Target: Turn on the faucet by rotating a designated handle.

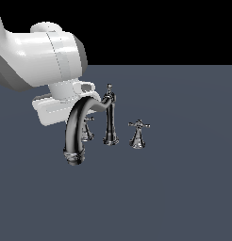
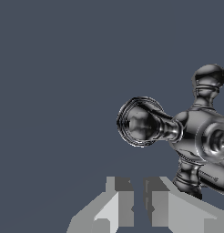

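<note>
- The faucet [image 1: 108,120] stands on a flat slate-grey floor [image 1: 184,188], a little to the exterior view's left of the picture's middle.
- Its slim tall post [image 1: 110,117] rises at the middle of the set; from the post's top the thick arched spout [image 1: 78,127] sweeps out toward 8 o'clock and curves down to a ringed mouth [image 1: 74,157] just above the floor.
- One small cross handle [image 1: 138,134] stands apart from the post at 3 o'clock, upright on its own flared base.
- The other cross handle [image 1: 87,128] sits at 9 o'clock of the post and is half hidden behind the spout.
- The white Panda arm [image 1: 42,56] comes in from 10 o'clock of the exterior view, and its wrist block hangs just behind the top of the arch.
- In the wrist view a cross handle [image 2: 196,132] shows from above, with its rounded arms reaching out from a central hub; its stem points toward 9 o'clock of the hub and ends in a ringed base [image 2: 139,122].
- The gripper [image 2: 138,200] has its two grey fingers [image 2: 120,200] drawn close, with only a narrow slot between them and nothing pinched there.
- The fingertips lie near the handle at 7 o'clock of its hub; I cannot tell whether they touch it.
</note>
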Available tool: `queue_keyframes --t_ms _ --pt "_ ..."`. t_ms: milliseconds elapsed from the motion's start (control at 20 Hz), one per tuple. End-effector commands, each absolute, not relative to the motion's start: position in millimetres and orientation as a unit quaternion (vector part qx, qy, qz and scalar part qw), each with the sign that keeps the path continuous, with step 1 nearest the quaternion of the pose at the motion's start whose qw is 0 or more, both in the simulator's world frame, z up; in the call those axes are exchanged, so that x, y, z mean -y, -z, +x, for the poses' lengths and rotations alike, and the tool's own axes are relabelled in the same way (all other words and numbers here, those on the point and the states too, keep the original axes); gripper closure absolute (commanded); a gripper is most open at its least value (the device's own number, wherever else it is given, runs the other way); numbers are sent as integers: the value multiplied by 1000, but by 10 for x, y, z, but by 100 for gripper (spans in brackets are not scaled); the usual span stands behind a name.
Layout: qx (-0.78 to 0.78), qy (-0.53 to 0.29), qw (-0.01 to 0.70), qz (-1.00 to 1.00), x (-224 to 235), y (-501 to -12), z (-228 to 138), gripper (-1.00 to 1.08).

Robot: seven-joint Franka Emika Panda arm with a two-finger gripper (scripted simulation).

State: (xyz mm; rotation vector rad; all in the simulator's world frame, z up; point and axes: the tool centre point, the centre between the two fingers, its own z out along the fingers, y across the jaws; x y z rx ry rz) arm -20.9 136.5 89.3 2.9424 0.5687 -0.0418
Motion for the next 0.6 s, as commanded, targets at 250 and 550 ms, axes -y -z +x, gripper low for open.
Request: queue_keyframes --t_ms 250,550 --pt "-172 63 162 970 -42 -720 151 -43" --pt "-256 21 180 950 -177 -845 387 -54"
